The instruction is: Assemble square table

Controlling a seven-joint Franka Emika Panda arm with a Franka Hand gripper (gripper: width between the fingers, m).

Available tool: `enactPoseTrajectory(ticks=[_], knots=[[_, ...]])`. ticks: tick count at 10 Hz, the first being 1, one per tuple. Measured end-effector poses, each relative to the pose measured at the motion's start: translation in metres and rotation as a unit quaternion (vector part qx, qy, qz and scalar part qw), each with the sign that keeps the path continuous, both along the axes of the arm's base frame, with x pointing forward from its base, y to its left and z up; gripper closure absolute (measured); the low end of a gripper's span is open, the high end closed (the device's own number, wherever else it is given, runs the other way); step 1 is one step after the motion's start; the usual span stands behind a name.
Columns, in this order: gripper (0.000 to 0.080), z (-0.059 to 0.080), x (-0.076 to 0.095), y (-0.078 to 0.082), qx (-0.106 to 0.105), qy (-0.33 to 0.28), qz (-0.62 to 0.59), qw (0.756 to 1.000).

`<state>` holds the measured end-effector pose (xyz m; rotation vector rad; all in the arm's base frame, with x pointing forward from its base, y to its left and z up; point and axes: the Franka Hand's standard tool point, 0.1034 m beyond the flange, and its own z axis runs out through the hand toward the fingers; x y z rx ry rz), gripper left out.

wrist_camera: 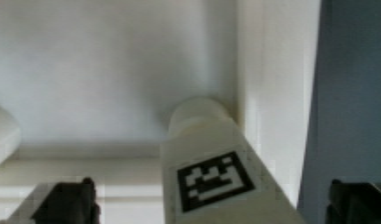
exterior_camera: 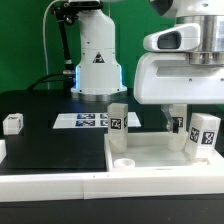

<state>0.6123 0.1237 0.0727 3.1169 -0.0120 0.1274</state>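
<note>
1. At exterior view's far left, on black surface (exterior_camera: pixel 40 105): loose leg (exterior_camera: pixel 12 123), apart from rest.
2. Mid: marker board (exterior_camera: pixel 90 121) lying flat; beside it, corner leg (exterior_camera: pixel 118 122) upright on square top (exterior_camera: pixel 150 160).
3. Right: pincer (exterior_camera: pixel 172 120) wide open above top. Wrist view shows tagged leg (wrist_camera: pixel 208 165) btwn fingertips (wrist_camera: pixel 71 200), gaps both sides, not gripped.
4. Far right: end leg (exterior_camera: pixel 205 133) tilted.

Smooth matt white plastic is being shown by the square top (exterior_camera: pixel 150 152) and the leg (wrist_camera: pixel 205 140) — the black work surface (exterior_camera: pixel 35 105) is being seen as matt.
</note>
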Motion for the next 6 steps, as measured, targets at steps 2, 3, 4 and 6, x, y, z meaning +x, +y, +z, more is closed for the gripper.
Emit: enactPoseTrajectory(ticks=[2,3,4,6], knots=[[0.0151,0.0003,0.0005,-0.0005,-0.003,0.000,0.041,0.999],[0.0218,0.0004,0.0009,-0.0018,-0.004,0.000,0.049,0.999],[0.0356,0.0001,0.0006,-0.0016,-0.004,0.001,0.045,0.999],[0.0492,0.0000,0.0007,-0.0017,-0.004,0.000,0.045,0.999]])
